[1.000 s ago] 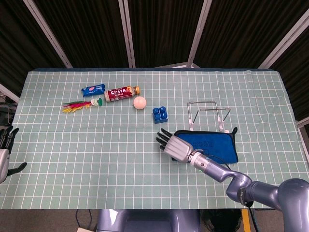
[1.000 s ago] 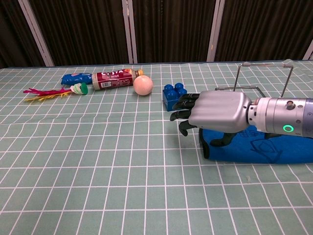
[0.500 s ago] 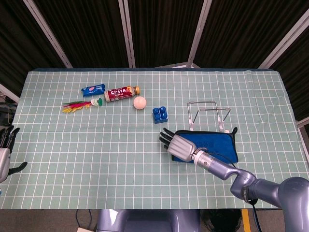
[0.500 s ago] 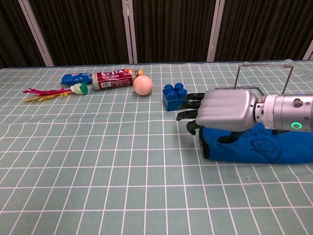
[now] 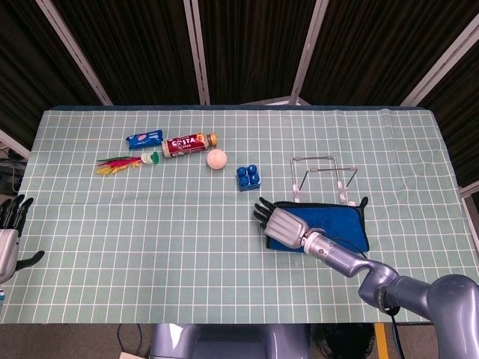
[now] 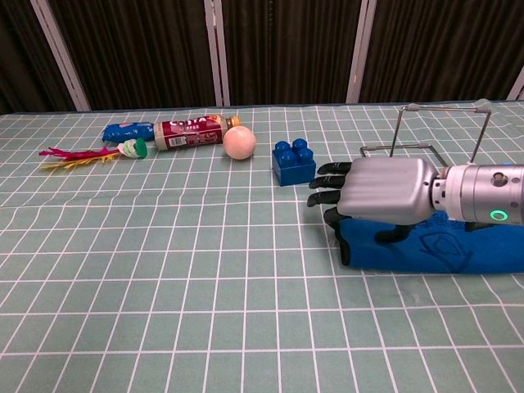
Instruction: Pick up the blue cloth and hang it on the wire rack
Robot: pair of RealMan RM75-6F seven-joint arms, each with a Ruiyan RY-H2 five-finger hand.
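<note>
Blue cloth [image 5: 333,226] lies flat at near right, just in front of the wire rack [image 5: 323,178]; right hand [image 6: 381,199] is down at its left end, fingers apart and holding nothing — reach step, next needs closing on the fabric.

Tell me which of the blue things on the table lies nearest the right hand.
The blue cloth: the right hand is over its left end. The blue block stands apart; the blue packet lies far left.
</note>
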